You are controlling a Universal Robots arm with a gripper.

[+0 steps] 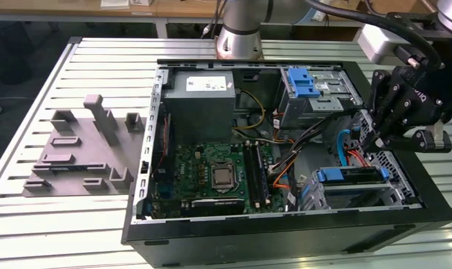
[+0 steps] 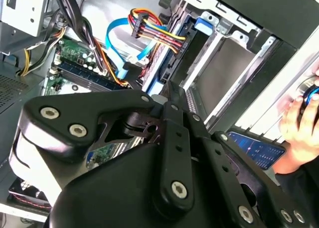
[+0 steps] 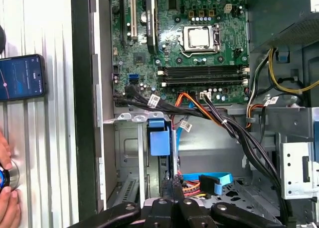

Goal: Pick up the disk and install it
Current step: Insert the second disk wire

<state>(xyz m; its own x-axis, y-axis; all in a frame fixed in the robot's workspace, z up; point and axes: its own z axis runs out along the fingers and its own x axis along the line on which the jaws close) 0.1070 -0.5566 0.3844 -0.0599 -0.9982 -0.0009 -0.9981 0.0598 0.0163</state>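
- A big black computer case (image 1: pixel 285 246) lies open on a table of silver slats (image 1: pixel 31 224).
- The disk (image 1: pixel 350 175) sits in a metal bay near the front corner of the case, on the exterior view's right. Its bright blue frame shows at the top edge.
- In the first wrist view the disk (image 3: pixel 159 142) stands on its edge in the bay, and its blue tab faces up.
- The black gripper (image 1: pixel 377 143) hangs over the right side of the case, just above and behind the disk.
- The gripper (image 3: pixel 175 204) has its fingers close together, with nothing between them. They are right by the disk but I cannot tell if they touch it.
- A green board (image 1: pixel 214 176) with a silver chip lies flat in the middle of the case.
- A grey box (image 1: pixel 203 103) sits near the back, and a metal cage with a blue latch (image 1: pixel 302 83) is beside it.
- Blue, orange and black wires (image 2: pixel 142 34) run next to the bay.
- A grey plastic stand (image 1: pixel 84 148) sits on the table on the exterior view's left.
- A person's hand (image 2: pixel 299 126) rests outside the case, near a phone (image 3: pixel 20 77).
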